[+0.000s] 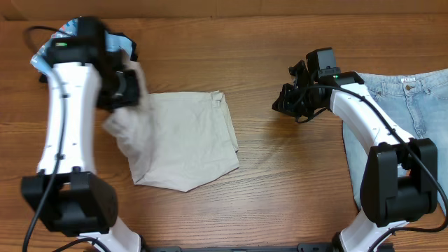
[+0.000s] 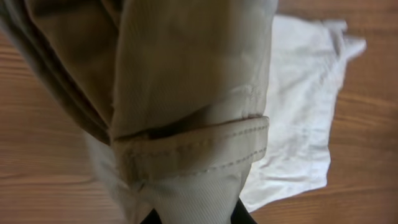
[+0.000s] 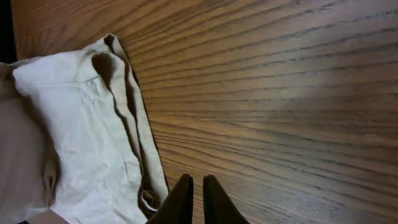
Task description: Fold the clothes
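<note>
Beige cotton shorts (image 1: 185,140) lie left of the middle of the wooden surface (image 1: 280,203), doubled into a rough rectangle, though their left part is bunched and lifted off the wood. The left tool (image 1: 124,89) has that part pinched: from its wrist camera the cloth hangs straight down past the lens, with a stitched hem (image 2: 193,149) running across it. The right tool (image 3: 193,200) hangs over bare wood just right of the shorts, its fingers pressed almost together on nothing. By my reckoning the shorts are about halfway: one fold is in, and the raised part looks meant to be carried over for the next, then smoothed. Light-blue jeans (image 1: 409,98) lie flat and unfolded at the right edge, under the right arm, so they are not yet done. A scrap of sky-blue cloth (image 1: 68,28) shows at the far left corner, mostly hidden by the left arm; I cannot tell its state
</note>
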You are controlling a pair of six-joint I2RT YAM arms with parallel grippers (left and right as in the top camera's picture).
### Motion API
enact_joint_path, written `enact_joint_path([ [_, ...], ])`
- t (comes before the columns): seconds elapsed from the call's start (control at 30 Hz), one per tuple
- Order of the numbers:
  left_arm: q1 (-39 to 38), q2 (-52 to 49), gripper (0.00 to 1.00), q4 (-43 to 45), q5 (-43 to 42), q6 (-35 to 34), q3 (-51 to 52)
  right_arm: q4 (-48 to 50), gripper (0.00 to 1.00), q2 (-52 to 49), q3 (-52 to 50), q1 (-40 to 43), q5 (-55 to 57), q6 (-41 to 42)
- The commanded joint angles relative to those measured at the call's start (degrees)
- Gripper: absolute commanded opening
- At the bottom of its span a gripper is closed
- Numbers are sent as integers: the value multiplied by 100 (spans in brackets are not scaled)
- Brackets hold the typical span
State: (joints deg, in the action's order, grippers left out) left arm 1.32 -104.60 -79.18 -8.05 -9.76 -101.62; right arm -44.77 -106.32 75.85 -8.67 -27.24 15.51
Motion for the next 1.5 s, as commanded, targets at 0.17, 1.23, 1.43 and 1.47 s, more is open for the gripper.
enact_joint_path([
  [0.17, -1738, 33, 4, 1051, 326, -791, 704, -188, 10, 50, 72, 17, 431, -46],
  [1.23, -1714, 37, 4, -1239, 1622, -284, -1939, -452, 14, -116, -651, -291, -579, -2308],
  [1.43, -1906, 35, 4, -1224, 544, -177, -1915, 22, 13, -116, -885, -295, -570, -1827],
  [1.47, -1993, 33, 4, -1198, 544, -179, -1851, 50, 13, -116, -887, -295, -570, -1827],
])
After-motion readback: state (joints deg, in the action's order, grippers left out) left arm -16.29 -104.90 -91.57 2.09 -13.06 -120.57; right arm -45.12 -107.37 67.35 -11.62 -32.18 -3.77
